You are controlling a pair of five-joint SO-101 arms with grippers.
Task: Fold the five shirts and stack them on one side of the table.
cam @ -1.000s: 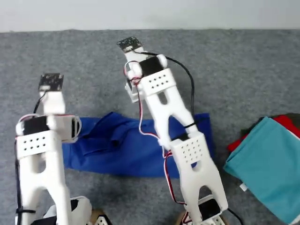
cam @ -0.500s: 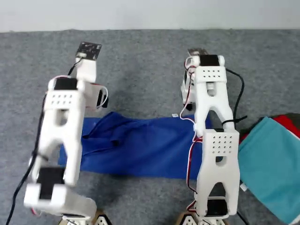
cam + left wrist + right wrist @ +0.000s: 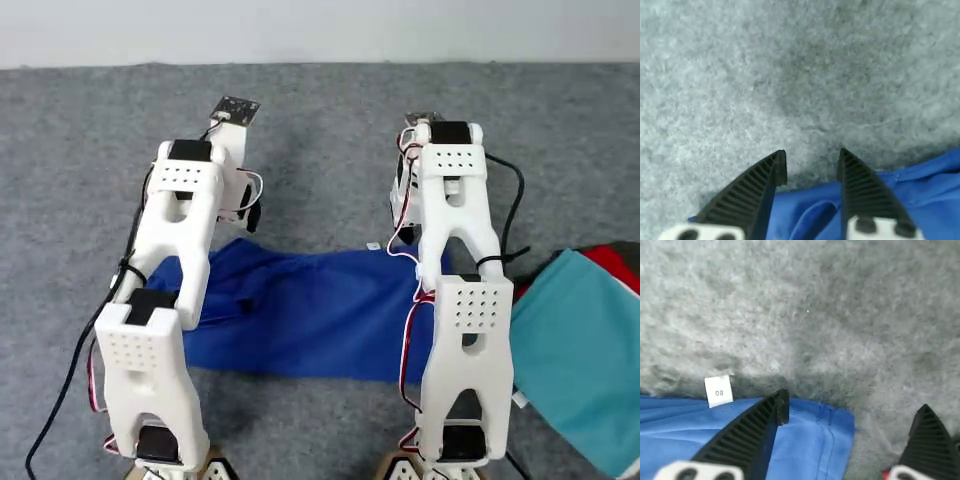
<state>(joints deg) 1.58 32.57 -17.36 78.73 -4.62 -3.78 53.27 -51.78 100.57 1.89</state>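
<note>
A blue shirt (image 3: 300, 315) is spread flat on the grey table (image 3: 90, 150), across the lower middle of the high view, with some creases toward its left end. Its far edge is met by both arms.

The left gripper (image 3: 810, 167) is held low over that edge near the shirt's left end. Its two ribbed black fingers (image 3: 756, 184) are set a little apart, and nothing is clamped between them. Grey table is seen between the tips and blue cloth nearer the wrist.

The right gripper (image 3: 852, 422) is spread wide over the shirt's far right corner. One tip is placed on or just above the blue hem, the other beyond the corner over the table, and nothing is held.

A small white label (image 3: 719, 391) is seen sticking out from the shirt's far edge, just beside the right gripper. Small dark print is carried on it.

At the right edge of the high view a pile of folded shirts is seen, close beside the right gripper. A teal shirt (image 3: 575, 350) lies on top, a red shirt (image 3: 615, 265) shows beneath it, and a dark strip (image 3: 627, 247) behind may be another.
</note>
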